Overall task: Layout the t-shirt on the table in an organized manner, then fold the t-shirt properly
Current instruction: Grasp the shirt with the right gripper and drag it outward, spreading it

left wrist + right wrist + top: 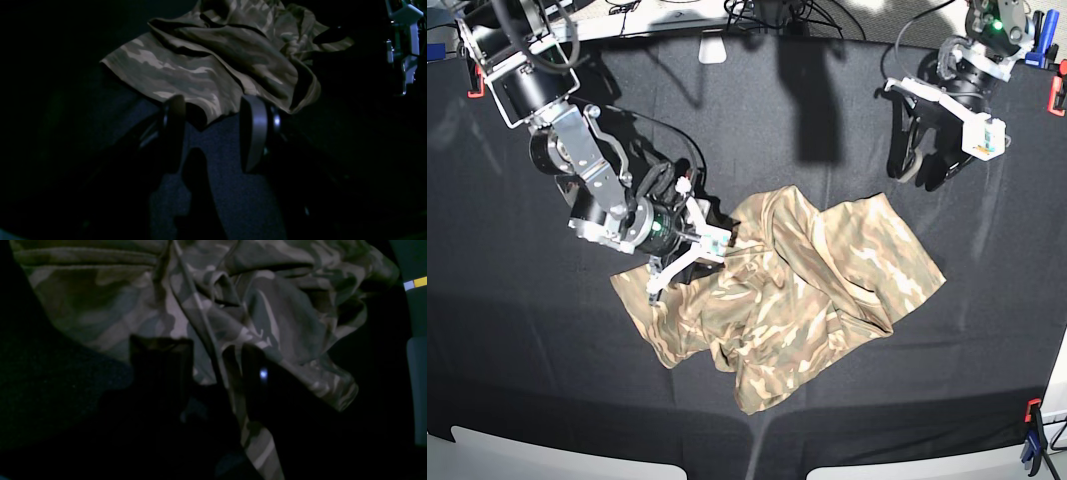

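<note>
Right pincer [689, 247] is down low at the shirt [797, 290], on the left side of the base view. From its own wrist camera, its two dark fingers [160, 366] stand apart with a seam or fold of camo cloth running down between them, but it's too dark there to say whether they're actually pinching the fabric, so I can't tell if it has a grip.

Left pincer [924, 165] is over on the far right, up off the cloth and well apart from the shirt. In its wrist view the fingers [253, 130] are clearly spread with nothing between them, just bare black worktop [233, 200] below and the near edge of the shirt [213, 66] beyond the tips. So that one's open and empty.

The shirt itself sits roughly in the middle of the worktop [527, 380], a bit toward the near side. It's not laid flat: it's a crumpled heap with big folds and ridges running through it, one flap spreading out to the right, another lobe hanging toward the near-left. Camo print in tan, olive and brown.

Around the edges there's a red clamp [474, 80] at the far left, another red clamp [1058, 95] at the far right, and a blue-and-red one [1030, 440] at the near right corner.
</note>
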`<state>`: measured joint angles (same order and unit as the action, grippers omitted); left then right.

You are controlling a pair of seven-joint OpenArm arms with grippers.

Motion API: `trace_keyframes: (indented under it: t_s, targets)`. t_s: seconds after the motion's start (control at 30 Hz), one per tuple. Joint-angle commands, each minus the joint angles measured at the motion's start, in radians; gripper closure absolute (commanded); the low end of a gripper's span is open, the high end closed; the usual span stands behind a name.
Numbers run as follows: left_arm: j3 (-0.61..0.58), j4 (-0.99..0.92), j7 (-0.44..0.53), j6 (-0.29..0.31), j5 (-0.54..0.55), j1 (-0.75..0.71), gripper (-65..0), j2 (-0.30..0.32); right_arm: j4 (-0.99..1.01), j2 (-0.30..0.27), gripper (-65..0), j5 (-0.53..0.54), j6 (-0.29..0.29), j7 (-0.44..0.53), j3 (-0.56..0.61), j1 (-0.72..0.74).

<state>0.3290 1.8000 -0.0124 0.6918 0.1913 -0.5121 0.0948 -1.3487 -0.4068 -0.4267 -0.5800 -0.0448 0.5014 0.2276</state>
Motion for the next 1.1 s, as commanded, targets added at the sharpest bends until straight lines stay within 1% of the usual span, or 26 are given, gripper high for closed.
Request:
trace_keyframes:
  t_s: [0.0,0.23,0.4,0.47,0.5,0.53,0.6,0.67,0.8,0.87,0.93,1.07]
  targets:
    - [0.003,0.015,0.027,0.006,0.02,0.0,-25.0,0.006,-0.011,-0.005,-23.4,0.008,0.004,0.023,-0.008,0.024]
    - [0.003,0.015,0.027,0.006,0.02,-0.001,-25.0,0.006,0.057,0.003,-23.4,0.01,0.011,0.065,-0.008,0.025]
    - [0.003,0.015,0.027,0.006,0.019,0.0,-25.0,0.006,0.079,0.019,-23.4,0.01,0.077,0.091,-0.008,0.025]
    - [0.003,0.015,0.027,0.006,0.019,0.0,-25.0,0.006,0.079,0.031,-23.4,0.01,0.09,0.092,-0.008,0.027]
    - [0.003,0.015,0.027,0.006,0.019,0.0,-25.0,0.006,0.079,0.035,-22.1,0.009,0.09,0.093,-0.008,0.027]
    - [0.003,0.015,0.027,0.006,0.019,0.0,-25.0,0.006,0.079,0.041,-19.1,0.008,0.089,0.092,-0.008,0.027]
    - [0.003,0.015,0.027,0.006,0.019,0.0,-25.0,0.006,0.08,0.048,-11.1,0.007,0.087,0.08,-0.008,0.026]
    - [0.003,0.015,0.027,0.006,0.02,0.0,-25.0,0.006,0.08,0.049,-6.0,0.007,0.087,0.078,-0.008,0.026]
    - [0.003,0.015,0.027,0.006,0.019,-0.001,-25.0,0.005,0.08,0.047,-5.3,0.007,0.087,0.062,-0.008,0.026]
    - [0.003,0.015,0.027,0.006,0.02,-0.001,-25.0,0.006,0.08,0.047,0.0,0.009,0.087,0.042,-0.008,0.026]
    - [0.003,0.015,0.027,0.006,0.019,-0.001,-25.0,0.006,0.079,0.047,0.0,0.031,0.087,-0.005,-0.008,0.026]
    - [0.003,0.015,0.027,0.006,0.019,0.0,-25.0,0.006,0.079,0.044,0.0,0.121,0.087,-0.11,-0.008,0.027]
